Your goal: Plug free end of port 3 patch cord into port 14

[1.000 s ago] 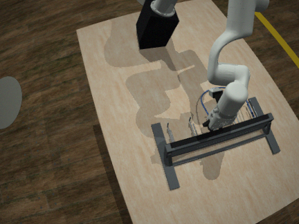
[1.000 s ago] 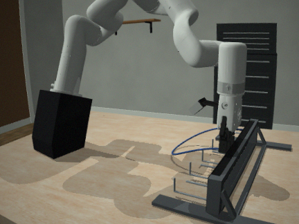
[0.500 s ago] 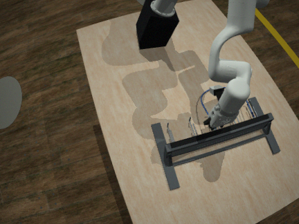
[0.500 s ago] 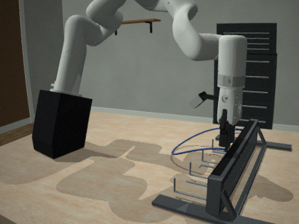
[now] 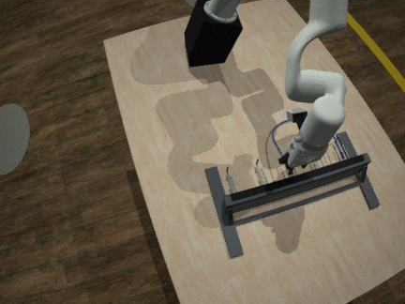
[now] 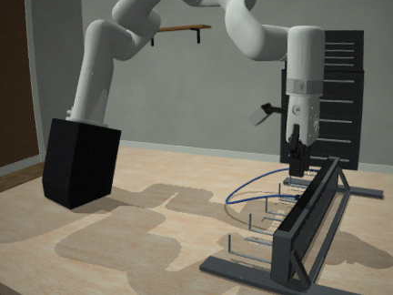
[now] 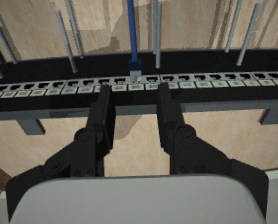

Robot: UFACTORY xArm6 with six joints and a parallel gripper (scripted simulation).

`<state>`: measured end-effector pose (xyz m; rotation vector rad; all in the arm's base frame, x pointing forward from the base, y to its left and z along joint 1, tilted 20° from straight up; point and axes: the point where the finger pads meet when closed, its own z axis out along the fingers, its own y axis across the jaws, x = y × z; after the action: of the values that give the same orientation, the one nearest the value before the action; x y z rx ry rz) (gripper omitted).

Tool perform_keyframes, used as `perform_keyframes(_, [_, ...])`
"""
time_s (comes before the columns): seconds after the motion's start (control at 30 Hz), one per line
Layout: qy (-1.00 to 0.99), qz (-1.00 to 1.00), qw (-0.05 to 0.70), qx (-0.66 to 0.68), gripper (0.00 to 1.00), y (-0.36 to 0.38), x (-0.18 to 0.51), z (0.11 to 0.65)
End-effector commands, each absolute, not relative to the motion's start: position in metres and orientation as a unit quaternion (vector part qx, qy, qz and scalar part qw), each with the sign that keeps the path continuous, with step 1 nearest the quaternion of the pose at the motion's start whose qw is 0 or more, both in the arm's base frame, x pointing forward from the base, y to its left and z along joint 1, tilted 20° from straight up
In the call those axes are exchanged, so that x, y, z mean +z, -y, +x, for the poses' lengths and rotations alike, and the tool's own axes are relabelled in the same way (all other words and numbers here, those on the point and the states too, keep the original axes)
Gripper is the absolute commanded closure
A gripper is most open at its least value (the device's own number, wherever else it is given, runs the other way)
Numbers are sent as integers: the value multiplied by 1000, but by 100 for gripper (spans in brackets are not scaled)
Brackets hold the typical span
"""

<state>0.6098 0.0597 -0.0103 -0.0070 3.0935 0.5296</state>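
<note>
The dark rack (image 5: 295, 186) stands on the wooden table, also in the side view (image 6: 309, 208). In the wrist view its port row with white plates (image 7: 140, 86) runs across. The blue patch cord (image 5: 274, 136) loops behind the rack (image 6: 255, 187). Its blue plug (image 7: 134, 67) sits in a port near the middle of the row, with the cord (image 7: 131, 30) running straight away from it. My gripper (image 7: 135, 98) hangs above that port, fingers partly apart, with nothing between them and clear of the plug. It also shows in the top and exterior views (image 5: 292, 169) (image 6: 297, 168).
Thin grey cable bars (image 7: 67, 35) stick out behind the rack. The arm's black base box (image 5: 213, 31) stands at the table's far end. A dark cabinet (image 6: 334, 98) stands behind the table. The rack's right foot (image 5: 361, 169) lies near the table's right edge.
</note>
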Motion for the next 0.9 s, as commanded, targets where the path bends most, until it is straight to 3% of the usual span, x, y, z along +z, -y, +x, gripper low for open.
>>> perform_keyframes(0.0, [-986, -2, 4, 169, 62, -55, 4, 611])
perform_keyframes(0.47, [-986, -2, 4, 169, 62, -52, 12, 610])
perform_keyframes(0.5, [-986, -2, 4, 169, 100, -52, 12, 610])
perform_keyframes(0.87, [-986, -2, 4, 169, 100, -52, 12, 610])
